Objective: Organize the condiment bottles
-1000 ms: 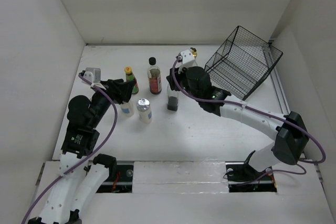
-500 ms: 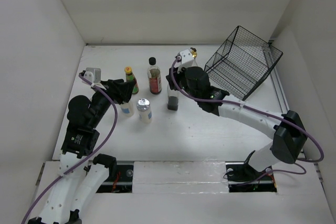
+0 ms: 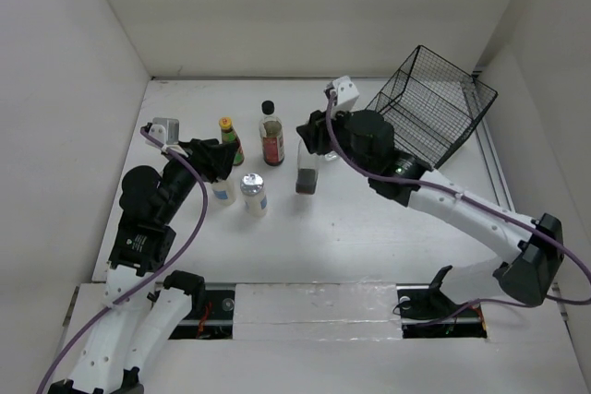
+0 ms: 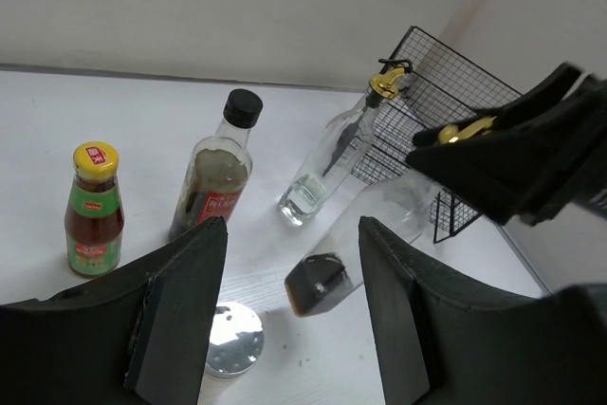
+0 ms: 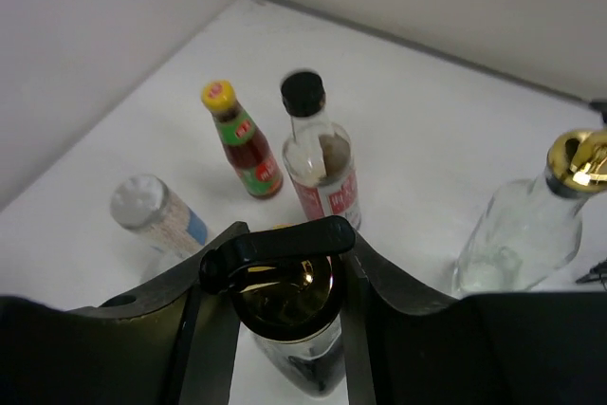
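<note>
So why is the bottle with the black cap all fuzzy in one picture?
Right wrist view: the black-capped bottle and white bottle are smeared, probably motion blur; the right gripper clamping the glass bottle moves with the camera and looks sharp. Top view: everything sharp.

Left pincer [image 4: 292, 234] gapes wide; right pincer [image 5: 285, 255] clamps the top of a glass bottle [image 3: 306, 177].

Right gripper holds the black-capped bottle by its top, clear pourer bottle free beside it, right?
No: the right wrist view shows the right gripper holding the dark-sauce pourer bottle by its top. The black-capped bottle and clear pourer bottle stand free.
</note>
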You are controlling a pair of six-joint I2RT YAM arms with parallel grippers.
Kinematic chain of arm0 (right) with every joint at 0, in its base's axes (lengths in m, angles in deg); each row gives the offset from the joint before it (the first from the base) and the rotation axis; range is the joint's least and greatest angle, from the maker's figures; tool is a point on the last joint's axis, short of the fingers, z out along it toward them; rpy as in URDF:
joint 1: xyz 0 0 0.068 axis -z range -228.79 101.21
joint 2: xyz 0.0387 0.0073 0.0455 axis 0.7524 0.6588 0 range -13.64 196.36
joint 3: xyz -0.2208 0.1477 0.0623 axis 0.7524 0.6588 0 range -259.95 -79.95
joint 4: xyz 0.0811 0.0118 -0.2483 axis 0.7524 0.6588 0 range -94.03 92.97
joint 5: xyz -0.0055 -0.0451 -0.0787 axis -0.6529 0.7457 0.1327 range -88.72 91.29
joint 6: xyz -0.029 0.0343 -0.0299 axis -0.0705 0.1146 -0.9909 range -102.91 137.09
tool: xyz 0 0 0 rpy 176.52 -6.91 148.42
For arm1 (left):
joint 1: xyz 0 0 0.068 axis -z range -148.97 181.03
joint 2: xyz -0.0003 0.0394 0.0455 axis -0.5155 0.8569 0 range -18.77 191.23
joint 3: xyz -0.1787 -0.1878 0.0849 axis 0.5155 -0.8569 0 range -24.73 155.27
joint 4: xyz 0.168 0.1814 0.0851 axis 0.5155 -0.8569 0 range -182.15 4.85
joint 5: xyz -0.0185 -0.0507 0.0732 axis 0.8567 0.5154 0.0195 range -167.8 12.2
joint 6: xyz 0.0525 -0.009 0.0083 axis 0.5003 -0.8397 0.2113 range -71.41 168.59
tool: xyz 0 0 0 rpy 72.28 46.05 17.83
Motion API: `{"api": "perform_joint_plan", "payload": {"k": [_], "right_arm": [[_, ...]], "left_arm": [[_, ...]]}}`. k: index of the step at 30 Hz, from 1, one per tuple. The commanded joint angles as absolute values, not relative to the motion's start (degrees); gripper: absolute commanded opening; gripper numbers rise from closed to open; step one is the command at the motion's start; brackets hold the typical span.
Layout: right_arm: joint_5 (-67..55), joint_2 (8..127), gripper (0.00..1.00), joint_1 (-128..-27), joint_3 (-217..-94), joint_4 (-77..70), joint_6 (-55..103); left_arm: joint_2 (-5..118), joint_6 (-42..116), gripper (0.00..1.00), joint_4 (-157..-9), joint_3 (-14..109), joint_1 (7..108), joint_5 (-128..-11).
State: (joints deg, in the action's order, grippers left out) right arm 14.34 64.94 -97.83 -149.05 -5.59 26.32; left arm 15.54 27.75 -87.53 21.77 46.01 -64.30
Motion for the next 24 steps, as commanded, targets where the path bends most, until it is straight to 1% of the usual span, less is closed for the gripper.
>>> {"api": "perform_joint_plan", "payload": {"k": [1, 5, 7, 12, 14, 15, 16, 17, 24], "right_arm": [[11.0, 60.0, 0.11, -97.6, -158.4, -11.7, 27.0], [11.0, 59.4, 0.11, -95.6, -165.5, -9.1, 27.0], [10.4, 60.8, 0.1, -93.5, -171.5, -6.9, 27.0], [8.9, 64.4, 0.1, -84.2, -183.4, -3.0, 27.0], [11.6, 67.6, 0.1, -80.3, -192.1, -0.7, 26.4], [12.5, 68.6, 0.1, -79.0, -192.1, -0.7, 26.4], [12.5, 69.7, 0.1, -77.5, -195.4, 0.2, 26.4], [13.1, 71.3, 0.09, -76.1, -196.7, 0.2, 26.4], [15.0, 79.1, 0.09, -64.1, -206.2, 1.4, 26.4]], "left_arm": [[15.5, 28.1, 0.54, -84.0, 21.7, 45.8, -63.5], [15.5, 28.1, 0.54, -84.0, 21.7, 45.8, -63.5], [15.5, 28.1, 0.54, -84.0, 21.7, 45.8, -63.5], [15.0, 28.1, 0.53, -84.0, 21.7, 45.8, -63.5], [15.0, 28.1, 0.53, -84.0, 21.7, 45.8, -63.5], [15.0, 28.1, 0.53, -84.0, 21.7, 45.8, -63.5], [15.0, 28.1, 0.53, -84.0, 21.7, 45.8, -63.5], [15.0, 28.1, 0.53, -84.0, 21.7, 45.8, -63.5], [15.5, 28.1, 0.53, -84.0, 21.7, 45.8, -63.5]]}}
